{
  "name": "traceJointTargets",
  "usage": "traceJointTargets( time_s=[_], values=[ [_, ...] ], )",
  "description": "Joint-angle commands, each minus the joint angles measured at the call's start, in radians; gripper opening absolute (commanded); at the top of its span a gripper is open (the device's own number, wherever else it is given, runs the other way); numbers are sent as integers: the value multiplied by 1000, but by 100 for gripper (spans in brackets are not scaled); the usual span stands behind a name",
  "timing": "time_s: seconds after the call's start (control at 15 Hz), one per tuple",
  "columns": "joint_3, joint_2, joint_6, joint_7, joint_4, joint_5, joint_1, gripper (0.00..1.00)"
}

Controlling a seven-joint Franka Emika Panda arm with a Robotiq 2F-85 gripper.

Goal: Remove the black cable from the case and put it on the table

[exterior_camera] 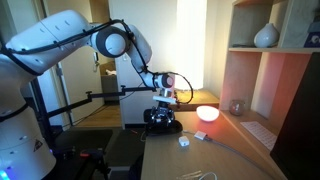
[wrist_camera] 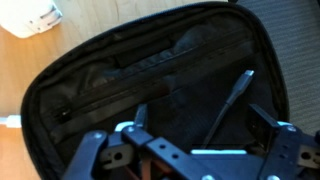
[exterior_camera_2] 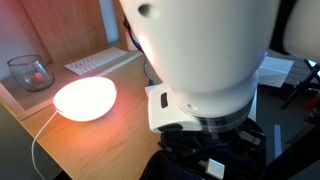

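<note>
Inside case [wrist_camera: 100, 85], black cable [wrist_camera: 229, 104] lies beneath spread claw [wrist_camera: 190, 145].

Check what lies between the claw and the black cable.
Nothing: in the wrist view the stretch from the open claw to the black cable is bare, inside the case.

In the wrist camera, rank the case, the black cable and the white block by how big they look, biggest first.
1. case: fills most of the view.
2 or 3. cable and white block: unsure. The cable is longer but far thinner, and the block is cut off by the frame's edge.
</note>
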Motion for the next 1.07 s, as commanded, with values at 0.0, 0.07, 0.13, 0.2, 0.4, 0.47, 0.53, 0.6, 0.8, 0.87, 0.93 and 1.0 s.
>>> traceJointTargets(
  time_s=[0.0,0.07,0.13,0.2,0.4,0.47,0.53,0.6,0.8,0.87,0.93,1.0],
  values=[
    [-23,4,23,118,21,-12,38,100],
    [-29,4,24,141,22,-14,43,100],
    [-33,5,20,156,24,-17,47,100],
    [-32,5,24,173,19,-14,47,100],
    [-33,7,17,200,20,-15,50,100],
    [-34,9,15,202,20,-17,52,100],
    [-34,12,6,201,23,-17,54,100],
    [-31,17,-1,191,25,-15,54,100],
    [-27,35,-18,174,36,-9,52,100],
    [-24,42,-25,168,40,-3,49,100],
    [-20,44,-28,160,40,0,46,100],
    [-24,45,-31,166,40,-4,50,100]
  ],
)
